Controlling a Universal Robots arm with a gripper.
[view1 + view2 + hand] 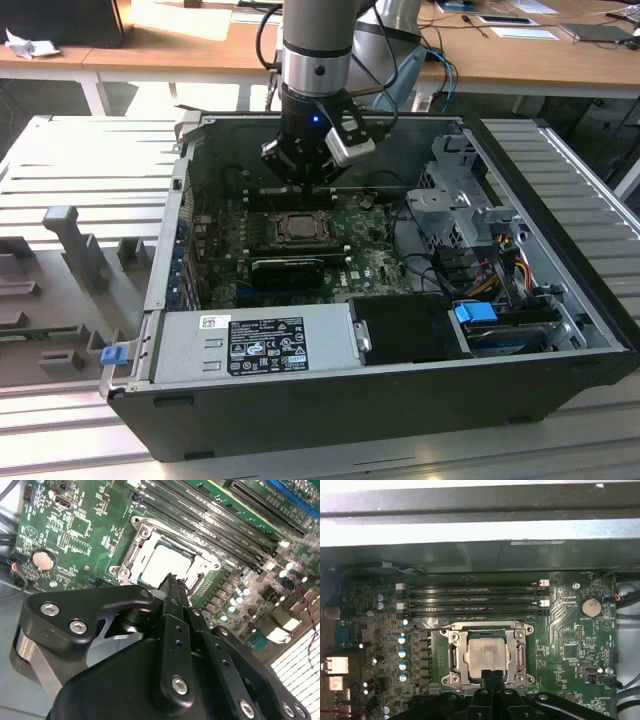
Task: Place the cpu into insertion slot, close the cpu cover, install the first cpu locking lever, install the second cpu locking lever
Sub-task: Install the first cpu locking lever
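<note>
Jaws are sitting pressed together w/ nothing visibly gripped, so the gripper (pixel 491 676) is acting as one narrow closed tip, prob. suited to pushing or hooking rather than carrying. In the first wrist view that tip is hanging just over one edge of the cpu (pixel 486 656); whether it's touching, can't tell. The chip is lying flat, pale metal top up, inside the insertion slot (pixel 485 631), i.e. placement looks done. The cpu cover (pixel 454 656) is lying down around it, its window framing the chip and its side rails sitting on the chip's margins, which is what's keeping the chip pinned square. A thin lever rod (pixel 427 629) is sticking out away from the socket, from a corner on the side facing the memory slots (pixel 470 600); not latched. Further out, the green circuit board (pixel 560 645) is lying flat in the open computer case (pixel 400 400), side panel off, which is giving the arm straight-down access. In the exterior view the arm is standing roughly vertical over the socket, approx. mid-board.
</note>
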